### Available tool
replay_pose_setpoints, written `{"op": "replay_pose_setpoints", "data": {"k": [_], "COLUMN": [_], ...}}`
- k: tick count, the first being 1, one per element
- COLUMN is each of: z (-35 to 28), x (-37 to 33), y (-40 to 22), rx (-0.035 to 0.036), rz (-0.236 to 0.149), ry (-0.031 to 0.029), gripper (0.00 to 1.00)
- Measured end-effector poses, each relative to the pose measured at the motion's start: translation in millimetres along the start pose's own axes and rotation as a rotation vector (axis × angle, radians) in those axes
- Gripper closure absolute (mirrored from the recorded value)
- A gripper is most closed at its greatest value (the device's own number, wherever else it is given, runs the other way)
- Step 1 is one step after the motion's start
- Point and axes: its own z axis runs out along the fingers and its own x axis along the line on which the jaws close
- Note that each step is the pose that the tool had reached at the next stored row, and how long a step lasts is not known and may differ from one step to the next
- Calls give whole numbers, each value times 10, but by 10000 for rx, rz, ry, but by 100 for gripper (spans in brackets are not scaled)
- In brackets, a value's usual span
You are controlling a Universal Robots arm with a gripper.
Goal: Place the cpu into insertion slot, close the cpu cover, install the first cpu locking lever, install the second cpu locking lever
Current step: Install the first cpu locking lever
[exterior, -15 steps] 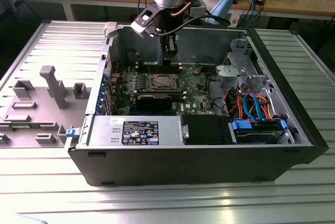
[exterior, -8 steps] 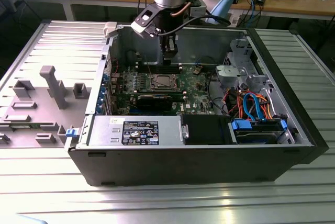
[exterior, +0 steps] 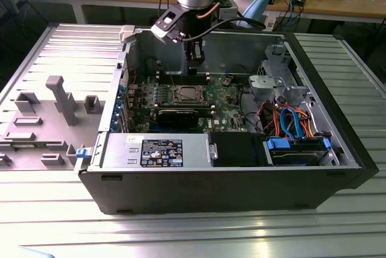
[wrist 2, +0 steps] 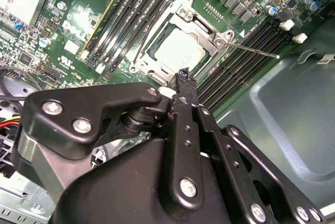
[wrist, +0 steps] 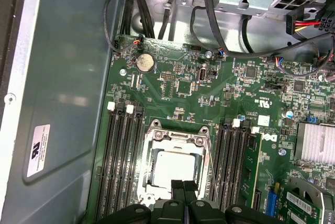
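Observation:
The cpu (wrist: 175, 169) lies flat in the insertion slot (wrist: 153, 130) on the green board, its pale metal top showing through the window of the cpu cover (wrist: 175, 141), which rests down around it. In the second wrist view the cpu (wrist 2: 175, 51) sits just beyond my gripper (wrist 2: 183, 75), whose fingers are shut together with nothing between them. One thin locking lever (wrist 2: 256, 50) sticks out sideways over the black memory slots; another wire lever (wrist 2: 157, 17) runs along the socket's opposite side. In the exterior view my gripper (exterior: 195, 65) hangs a little above and behind the cpu (exterior: 184, 95).
The open computer case (exterior: 338, 149) surrounds the board. Black memory slots (wrist: 125, 166) flank the socket on both sides. A heatsink (wrist: 314, 143) and cable bundles (wrist: 209, 9) lie nearby. A drive cage (exterior: 277, 71) with coloured cables (exterior: 289, 119) stands at the exterior view's right.

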Motion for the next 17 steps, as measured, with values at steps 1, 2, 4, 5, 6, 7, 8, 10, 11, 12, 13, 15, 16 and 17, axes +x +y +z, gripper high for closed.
{"op": "replay_pose_setpoints", "data": {"k": [1,2,4,5,6,7,8,10,11,12,13,15,16,17], "z": [0,0,0,0,0,0,0,0,0,0,0,0,0,-7], "x": [-1,-2,-2,-2,-2,-2,-2,-1,-1,-1,-1,-1,-1,-2], "y": [0,0,-1,-1,-1,-1,-1,-2,-2,-2,-2,-2,-4,-5], "rx": [0,-1,-8,-14,-20,-25,-29,-46,-50,-53,-58,-69,-72,-73], "rz": [-17,-51,-252,-414,-552,-681,-813,-1272,-1376,-1466,-1594,-1897,-1995,-2047], "ry": [0,0,4,8,10,13,15,24,26,28,30,36,38,37], "gripper": [89,89,89,89,89,89,89,89,89,89,89,89,89,89]}}
